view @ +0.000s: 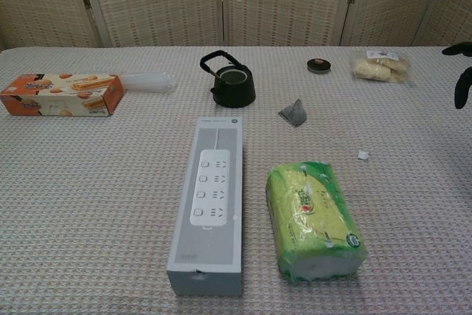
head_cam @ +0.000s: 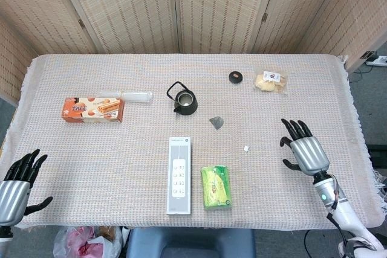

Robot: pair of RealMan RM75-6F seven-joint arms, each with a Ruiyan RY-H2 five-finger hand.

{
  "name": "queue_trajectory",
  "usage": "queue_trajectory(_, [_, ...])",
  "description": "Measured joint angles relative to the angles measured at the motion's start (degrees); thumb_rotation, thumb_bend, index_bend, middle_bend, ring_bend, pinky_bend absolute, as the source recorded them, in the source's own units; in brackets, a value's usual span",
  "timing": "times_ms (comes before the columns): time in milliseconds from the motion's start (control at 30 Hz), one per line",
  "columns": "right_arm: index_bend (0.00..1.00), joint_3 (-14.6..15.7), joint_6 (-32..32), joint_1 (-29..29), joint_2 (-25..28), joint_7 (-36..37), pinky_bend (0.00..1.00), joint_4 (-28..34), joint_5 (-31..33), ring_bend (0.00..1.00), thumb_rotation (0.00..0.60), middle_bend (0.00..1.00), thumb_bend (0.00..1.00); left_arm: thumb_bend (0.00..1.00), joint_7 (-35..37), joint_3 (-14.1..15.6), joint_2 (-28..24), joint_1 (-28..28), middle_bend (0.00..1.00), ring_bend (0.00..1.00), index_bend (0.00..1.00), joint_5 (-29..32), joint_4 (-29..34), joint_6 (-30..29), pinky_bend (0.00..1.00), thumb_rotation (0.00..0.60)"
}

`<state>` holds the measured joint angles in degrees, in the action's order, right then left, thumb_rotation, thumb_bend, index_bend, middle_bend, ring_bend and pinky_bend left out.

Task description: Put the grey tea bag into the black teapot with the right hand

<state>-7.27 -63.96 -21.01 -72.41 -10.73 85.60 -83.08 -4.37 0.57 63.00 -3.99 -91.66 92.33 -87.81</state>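
Sitting well apart from the grey tea bag, right robot hand hovers fingers spread, holding nothing. Tea bag lies just beside the lidless black teapot.

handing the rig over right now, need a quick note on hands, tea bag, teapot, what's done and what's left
Left hand: open, empty, at the near left table edge.
Right hand: open, empty, fingers spread, hovering over the right side of the table.
Small grey pyramid tea bag: lying on the cloth, just right of and nearer than the teapot, untouched.
Black cast-iron teapot: upright mid-table, lid off, mouth open.
Done: nothing yet.
Left: reach the right hand to the tea bag, pinch it, lift, drop it into the teapot.
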Motion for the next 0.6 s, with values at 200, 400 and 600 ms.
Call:
queue_trajectory(200, [0.47, -0.9, 6.3, -4.1, -1.7, 0.4, 0.0, -1.6, 3.1, 0.0, 0.6, 0.0, 0.24, 0.14, 0.6, -0.2, -0.3, -0.5, 0.0, 0.0, 0.0, 0.7, -0.1, 1.2, 0.15, 0.6])
queue_trajectory(400, [0.47, -1.6, 10.4, -7.8, -4.1, 0.5, 0.0, -4.2, 6.0, 0.0, 0.6, 0.0, 0.24, 0.14, 1.1, -0.3, -0.6, -0.7, 0.0, 0.0, 0.0, 1.2, 0.0, 1.6, 0.15, 0.6])
queue_trajectory(600, [0.47, -1.5, 11.7, -9.6, -7.2, -1.6, 0.0, -7.0, 7.5, 0.0, 0.6, 0.0, 0.26, 0.14, 1.4, -0.2, -0.7, -0.6, 0.0, 0.0, 0.0, 1.0, 0.0, 1.5, 0.15, 0.6])
